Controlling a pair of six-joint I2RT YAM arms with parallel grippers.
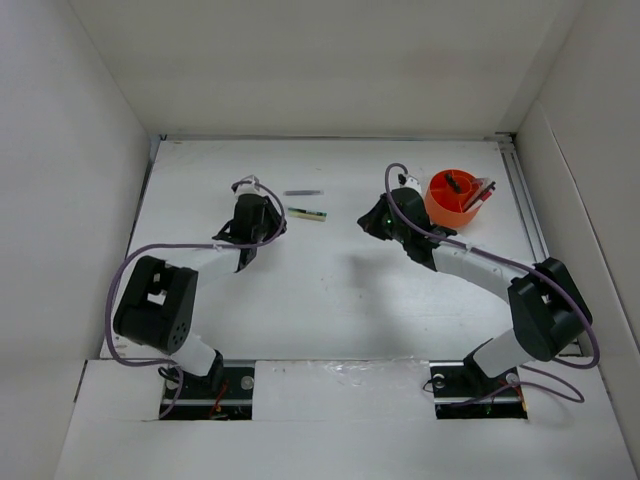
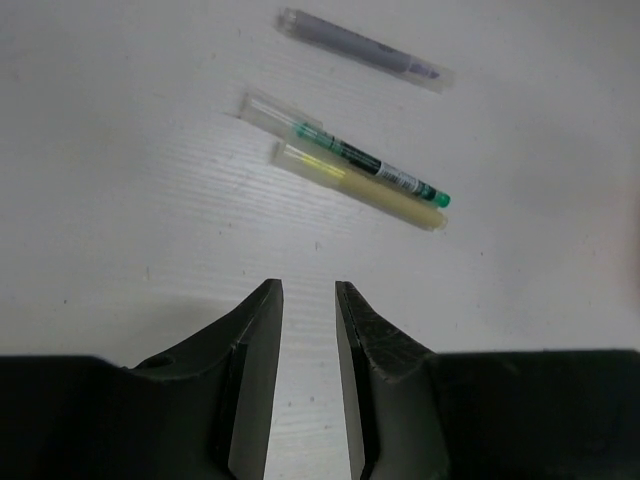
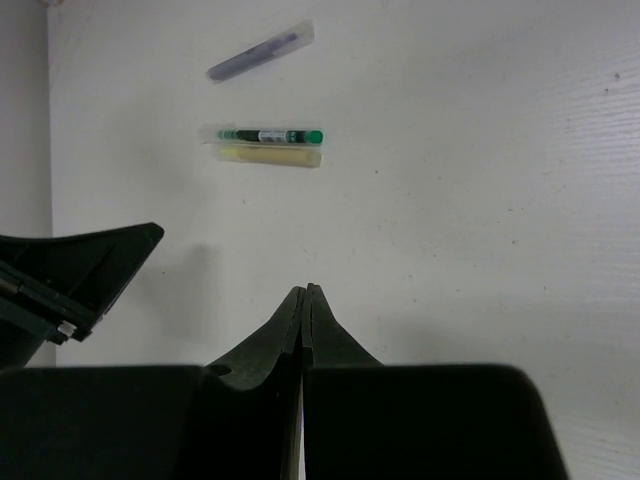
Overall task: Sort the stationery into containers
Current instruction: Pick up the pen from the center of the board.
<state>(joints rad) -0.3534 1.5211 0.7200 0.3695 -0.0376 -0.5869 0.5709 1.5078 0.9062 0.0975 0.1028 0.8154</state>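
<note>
Two slim items lie side by side on the white table: a green pen (image 2: 362, 162) and a yellowish marker (image 2: 360, 188), which show as one green-yellow strip (image 1: 307, 212) from above. A short dark grey stick (image 1: 301, 191) (image 2: 362, 49) lies just beyond them. My left gripper (image 1: 268, 218) (image 2: 308, 290) is a little to their left, open, with nothing between its fingers. My right gripper (image 1: 370, 224) (image 3: 307, 290) is shut and empty, to the right of the pens and facing them. The orange organiser (image 1: 440, 205) stands at the back right and holds black-handled scissors (image 1: 455, 182) and pink pens (image 1: 483, 192).
White walls enclose the table on three sides. Purple cables (image 1: 150, 250) run along both arms. In the right wrist view the left gripper's dark body (image 3: 80, 275) shows at the left edge. A metal rail (image 1: 527, 210) runs along the table's right side.
</note>
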